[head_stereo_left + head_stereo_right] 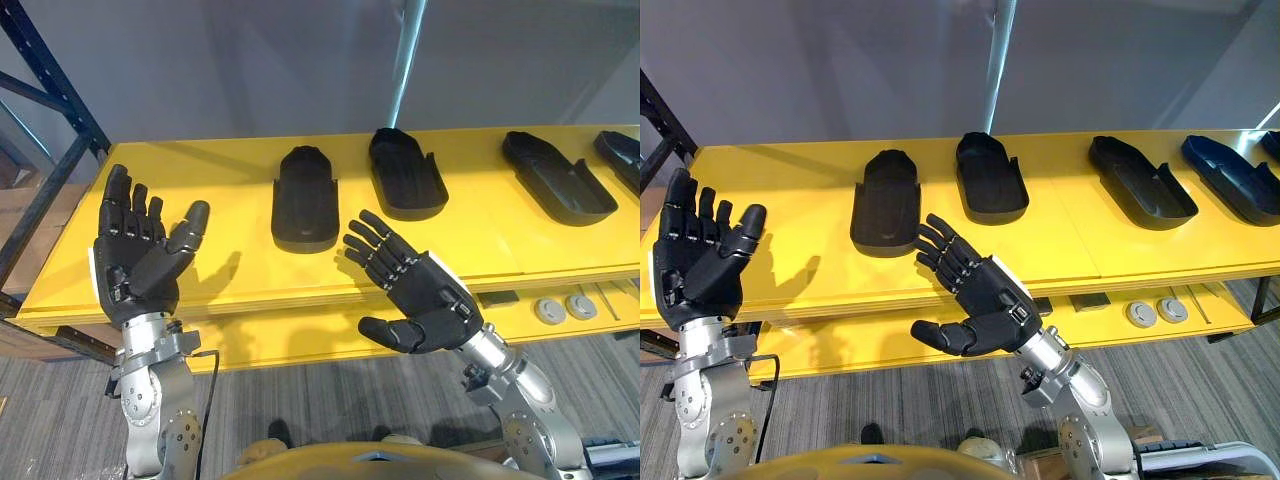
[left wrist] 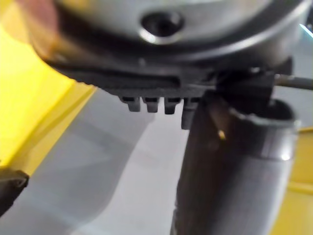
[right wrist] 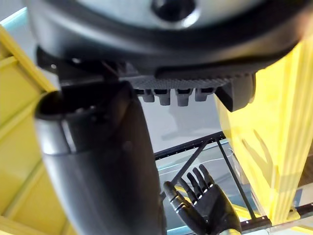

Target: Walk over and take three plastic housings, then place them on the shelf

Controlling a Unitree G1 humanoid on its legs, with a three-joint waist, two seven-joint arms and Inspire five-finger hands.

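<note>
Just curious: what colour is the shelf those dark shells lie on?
Bright yellow; the shelf shows best in the left eye view.

Both hands are matte black, with blocky segmented fingers and a thick rounded thumb. The left hand (image 1: 135, 265) has a white strip along its outer edge; the right hand (image 1: 430, 305) bears a small pale patch near the wrist. The left arm (image 1: 150, 400) and right arm (image 1: 520, 400) are silver-grey metal, their rounded casings dotted with small dark screw holes.

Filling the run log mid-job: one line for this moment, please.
left hand: open, empty | right hand: open, empty | plastic housings: lying on yellow shelf, none grasped
</note>
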